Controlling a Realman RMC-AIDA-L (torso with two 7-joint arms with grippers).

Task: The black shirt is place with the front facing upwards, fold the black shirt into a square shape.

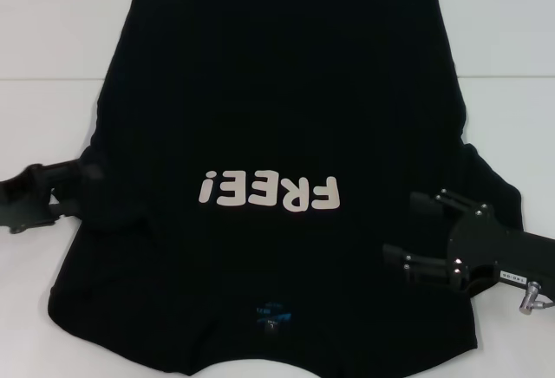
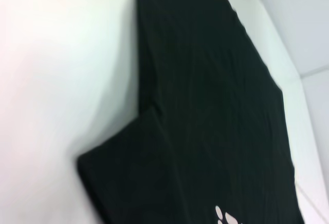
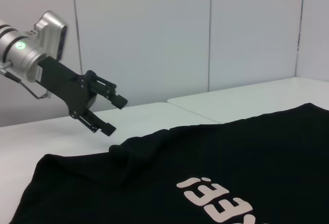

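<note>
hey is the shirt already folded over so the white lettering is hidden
No, the black shirt lies spread flat on the table, and its white lettering shows plainly on the chest.

My head camera looks forward and down from above at the white table (image 1: 52, 40). My left wrist camera sits close, facing along the black shirt (image 2: 216, 106) toward its far edge. My right wrist camera looks low across to my left gripper (image 3: 114, 114); all three share the shirt.

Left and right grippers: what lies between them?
Head view: only the black shirt, flat with its FREE! print face up, spans the stretch between the left gripper and the right gripper.
</note>
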